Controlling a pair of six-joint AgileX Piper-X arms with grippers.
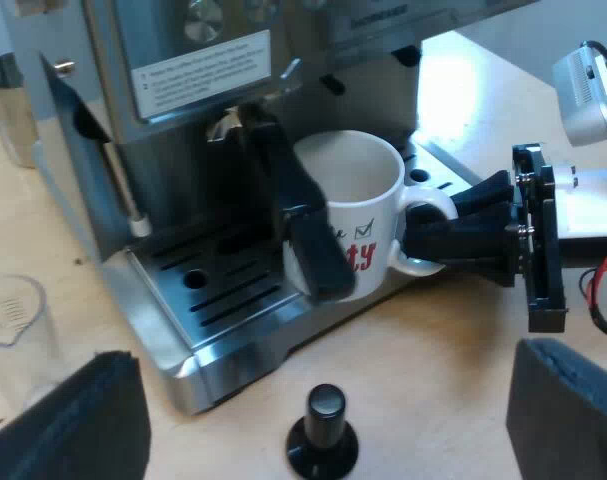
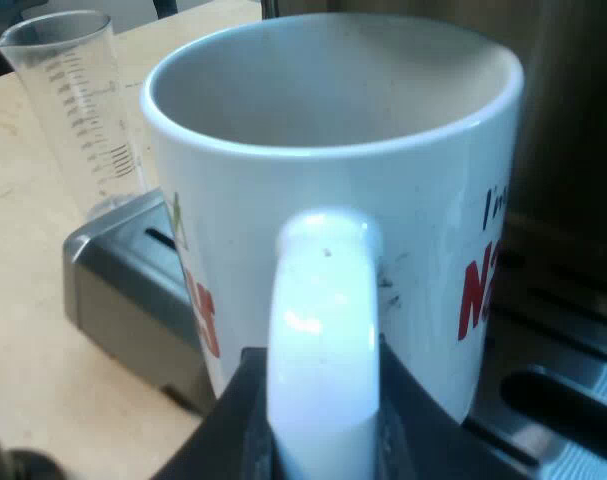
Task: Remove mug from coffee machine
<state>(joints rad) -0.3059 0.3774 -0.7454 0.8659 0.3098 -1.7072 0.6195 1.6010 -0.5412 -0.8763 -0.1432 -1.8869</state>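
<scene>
The espresso machine [image 1: 173,110] stands on the worktop [image 1: 443,370]. The mug [image 1: 355,195] is held over the front edge of the machine's drip tray [image 1: 208,300]. The holder [image 1: 298,225] projects from the machine's front, and its handle passes before the mug. The right gripper [image 1: 415,233] grips the mug's handle, one finger on each side. The tamper [image 1: 323,440] stands upright on the worktop before the tray. The measuring glass [image 1: 13,325] stands on the worktop beside the tray.

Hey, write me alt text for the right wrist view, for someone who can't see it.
A white mug with red lettering, its handle clasped between the right gripper's black fingers. The mug is over the espresso machine's drip tray, and a clear measuring glass stands on the wooden table beyond the tray.
</scene>
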